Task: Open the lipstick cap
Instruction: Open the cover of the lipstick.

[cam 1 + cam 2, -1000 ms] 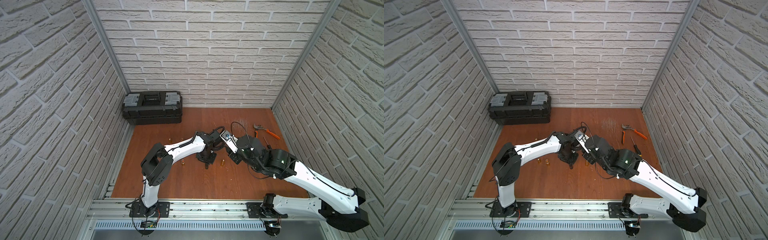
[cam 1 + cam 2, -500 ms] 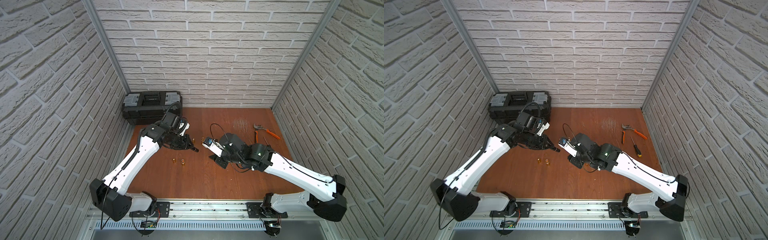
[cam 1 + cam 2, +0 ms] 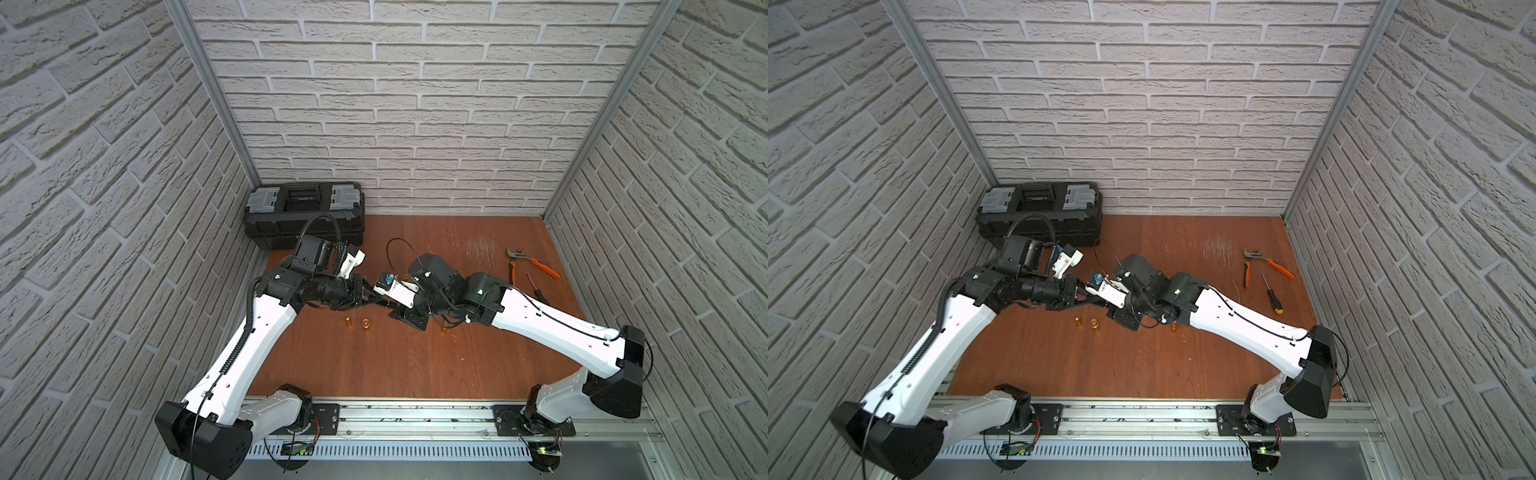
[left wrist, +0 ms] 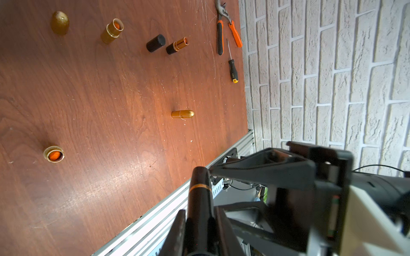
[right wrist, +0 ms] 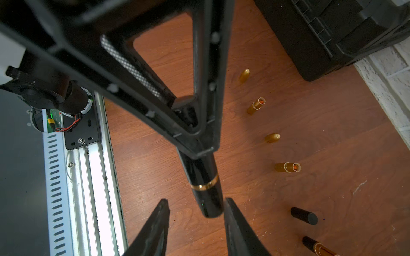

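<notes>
While my left jaws are clamped tight on one half of the black lipstick (image 5: 203,175), holding it in the air just toward nine o'clock of the middle of the desk (image 3: 374,365), my right jaws stand part open around its free end. One right finger (image 5: 233,219) is touching or just beside that end. The other (image 5: 157,221) is apart from it, so that side grips nothing yet. The gold band (image 5: 205,184) lies bare between my two sets of jaws.

My left arm reaches in from nine o'clock, my right from three. I judge the step in hand to be taking hold of the cap end, with the pull not begun. Next I should centre the right jaws on the end beyond the band and close them firmly. Then I draw straight along the tube toward three o'clock while the left holds. A crooked pull could jam the cap or twist the tube loose.
</notes>
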Tool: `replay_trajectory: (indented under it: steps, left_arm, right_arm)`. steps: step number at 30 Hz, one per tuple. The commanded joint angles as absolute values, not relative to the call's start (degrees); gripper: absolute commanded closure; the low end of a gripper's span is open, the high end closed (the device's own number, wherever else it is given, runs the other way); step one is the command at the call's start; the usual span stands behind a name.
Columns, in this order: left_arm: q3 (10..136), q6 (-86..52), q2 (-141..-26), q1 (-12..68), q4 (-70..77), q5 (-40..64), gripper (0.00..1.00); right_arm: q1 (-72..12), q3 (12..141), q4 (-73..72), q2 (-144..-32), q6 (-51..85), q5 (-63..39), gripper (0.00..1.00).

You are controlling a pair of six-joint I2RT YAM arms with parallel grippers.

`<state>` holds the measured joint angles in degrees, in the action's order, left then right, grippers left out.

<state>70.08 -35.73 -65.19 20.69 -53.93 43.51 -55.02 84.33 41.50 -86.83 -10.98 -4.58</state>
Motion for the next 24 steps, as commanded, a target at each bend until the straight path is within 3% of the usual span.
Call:
replay_trajectory:
  steps: [1, 6, 11, 17, 24]
  left_arm:
    - [69.8, -35.8, -64.2, 19.8, -52.2, 46.7, 0.85]
    - [69.2, -34.8, -64.1, 19.3, -53.6, 46.7, 0.85]
    - [68.7, -35.4, -63.3, 17.9, -52.7, 47.7, 0.86]
    - [66.9, -36.5, -62.6, 14.6, -50.9, 50.5, 0.88]
    - [67.5, -35.7, -62.2, 11.1, -52.1, 52.9, 0.89]
  right_arm:
    - [-55.3, 85.9, 38.6, -87.7, -12.1, -5.7, 0.58]
    - [-55.0, 87.4, 38.7, -89.4, -13.2, -5.0, 0.62]
    - [-55.0, 88.6, 39.9, -90.3, -13.6, -4.0, 0.79]
    - [-55.0, 87.5, 39.5, -89.5, -13.6, -2.3, 0.93]
    - [-55.0, 86.7, 40.6, -89.7, -14.0, 0.4, 0.97]
